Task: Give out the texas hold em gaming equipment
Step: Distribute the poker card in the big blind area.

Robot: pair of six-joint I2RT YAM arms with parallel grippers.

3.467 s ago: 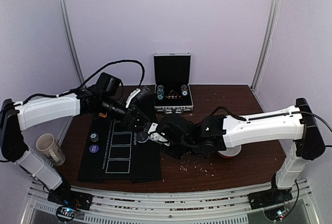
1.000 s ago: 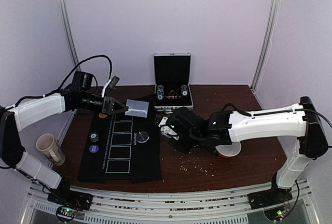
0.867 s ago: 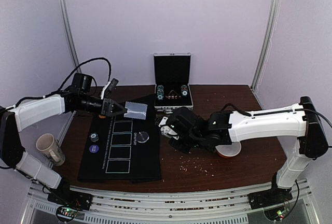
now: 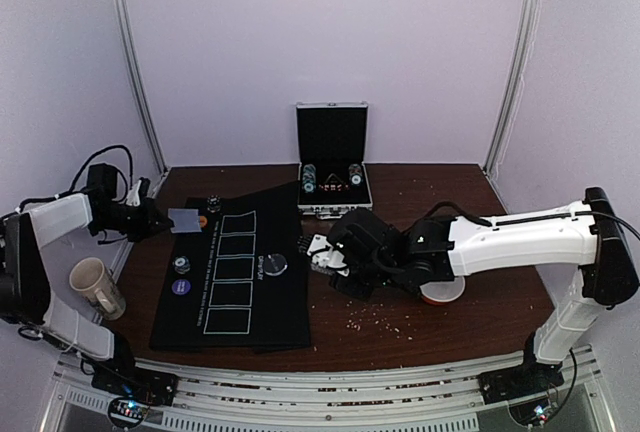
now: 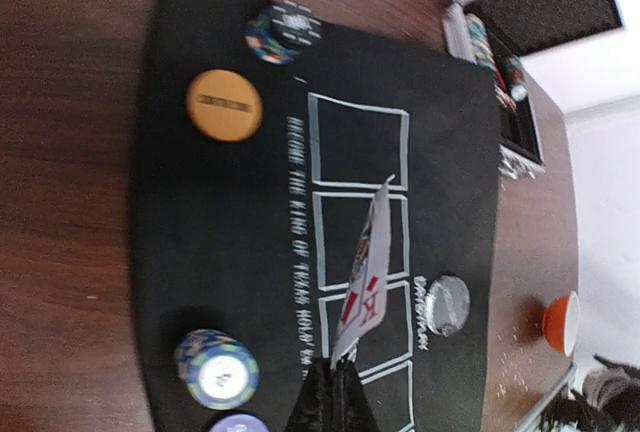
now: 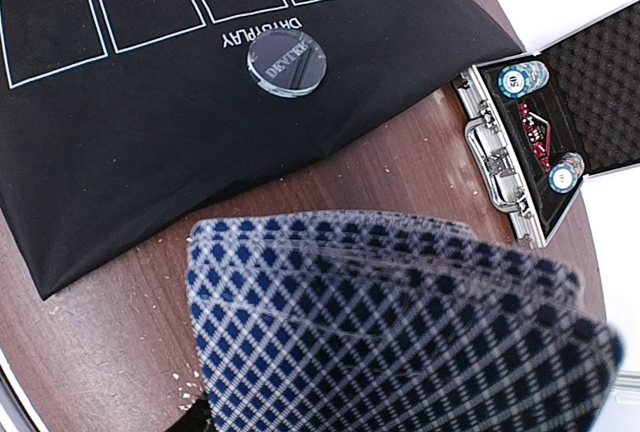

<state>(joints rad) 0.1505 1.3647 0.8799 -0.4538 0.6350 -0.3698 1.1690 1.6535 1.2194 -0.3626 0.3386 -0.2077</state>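
While right jaws hold deck [image 6: 400, 322], left jaws pinch card [image 5: 365, 287].

The word "DEALER" marks the clear round button [image 6: 286, 63] near the black mat's [image 5: 200, 252] edge; white print beside the mat's boxes reads "BECOME THE KING OF TEXAS HOLD", its ending unclear.

Mat [image 4: 235, 282] on desk [image 4: 450, 332], left of centre. Open case [image 4: 333, 167] behind mat's far right corner. Mug [image 4: 95, 287] left of mat, bowl [image 4: 440, 294] right. Dealer button [image 4: 277, 265] and chips [image 4: 181, 265] on mat.
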